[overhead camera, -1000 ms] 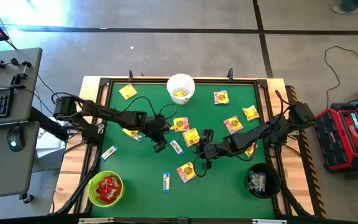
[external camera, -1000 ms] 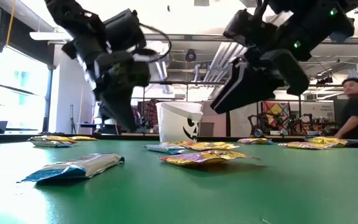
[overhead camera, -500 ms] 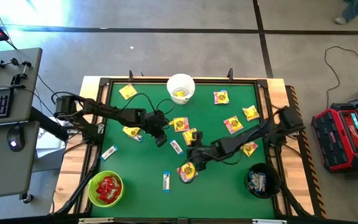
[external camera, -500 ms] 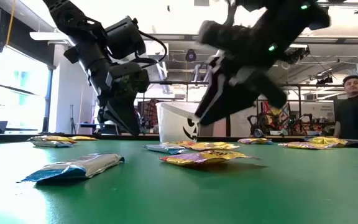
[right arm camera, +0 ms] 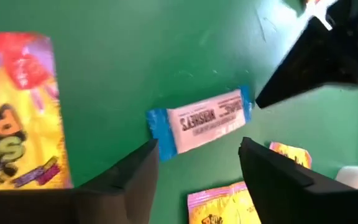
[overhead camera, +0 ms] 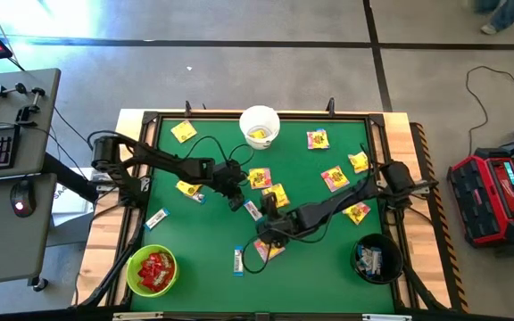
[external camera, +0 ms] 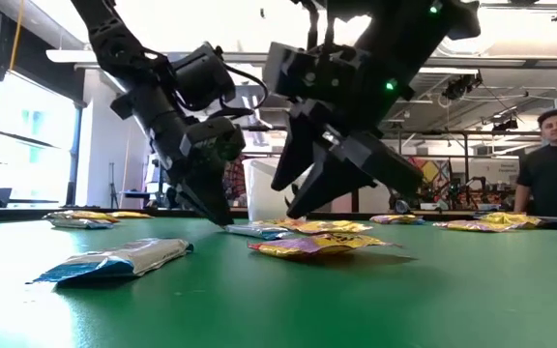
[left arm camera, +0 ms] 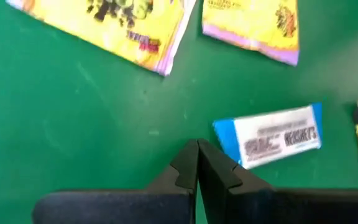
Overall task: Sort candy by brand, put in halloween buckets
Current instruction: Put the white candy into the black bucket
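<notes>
At the left front of the green-topped table [overhead camera: 319, 259], the lime green round plastic bucket [overhead camera: 153, 270] is seen filled with red wrapped candies [overhead camera: 157, 267], and a white-and-blue bar [overhead camera: 157, 218] lies apart near the left edge. Toward the middle, the left pincer [overhead camera: 235, 201] has been kept low over the felt with its fingers pressed together and holding nothing; its tip stands just beside a narrow white-and-blue wrapped bar [left arm camera: 271, 136]. Over the last second the right pincer [overhead camera: 262, 241] has been swung in from the right and lowered, and its fingers have been spread wide, so that the same bar [right arm camera: 201, 121] is now framed between them but not yet touched. A pick-up of this bar is judged to be in hand, probably for the black round bucket [overhead camera: 376, 259] at the right front. Yellow packets with pink print [overhead camera: 335, 177] remain scattered, and the white round bucket [overhead camera: 260, 126] stands at the far edge.
</notes>
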Robot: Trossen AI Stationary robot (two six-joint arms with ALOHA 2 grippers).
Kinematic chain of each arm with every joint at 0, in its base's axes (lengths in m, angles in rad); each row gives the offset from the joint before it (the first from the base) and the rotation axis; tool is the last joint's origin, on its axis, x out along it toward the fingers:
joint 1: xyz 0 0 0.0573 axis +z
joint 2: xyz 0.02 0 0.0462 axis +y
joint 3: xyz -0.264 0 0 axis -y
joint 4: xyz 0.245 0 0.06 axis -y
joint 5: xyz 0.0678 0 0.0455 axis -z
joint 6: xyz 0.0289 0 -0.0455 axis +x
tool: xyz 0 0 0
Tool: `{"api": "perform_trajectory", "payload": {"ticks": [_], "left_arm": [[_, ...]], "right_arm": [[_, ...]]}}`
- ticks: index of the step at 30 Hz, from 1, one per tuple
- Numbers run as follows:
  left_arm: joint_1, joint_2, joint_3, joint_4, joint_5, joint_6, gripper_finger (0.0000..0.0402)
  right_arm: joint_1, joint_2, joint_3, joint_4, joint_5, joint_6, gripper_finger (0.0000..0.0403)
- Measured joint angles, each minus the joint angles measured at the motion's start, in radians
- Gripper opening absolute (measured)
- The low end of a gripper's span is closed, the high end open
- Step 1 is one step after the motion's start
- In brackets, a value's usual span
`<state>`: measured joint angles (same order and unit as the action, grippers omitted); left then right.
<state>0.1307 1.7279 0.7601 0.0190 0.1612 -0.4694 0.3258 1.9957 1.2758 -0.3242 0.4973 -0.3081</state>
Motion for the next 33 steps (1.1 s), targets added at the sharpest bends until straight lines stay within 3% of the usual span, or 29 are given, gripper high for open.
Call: {"api": "perform_trajectory", "payload": {"ticks": [7,33], "left_arm": [[-0.001,0.001,0.0,0.004,0.005,-0.001,0.0],[-0.044,0.059,0.003,0.064,0.025,-0.051,0.0]], "right_arm": [[0.008,0.003,0.0,-0.008,0.001,-0.016,0.0231],[0.001,0.053,-0.001,0.053,-0.008,-0.132,0.0232]]}}
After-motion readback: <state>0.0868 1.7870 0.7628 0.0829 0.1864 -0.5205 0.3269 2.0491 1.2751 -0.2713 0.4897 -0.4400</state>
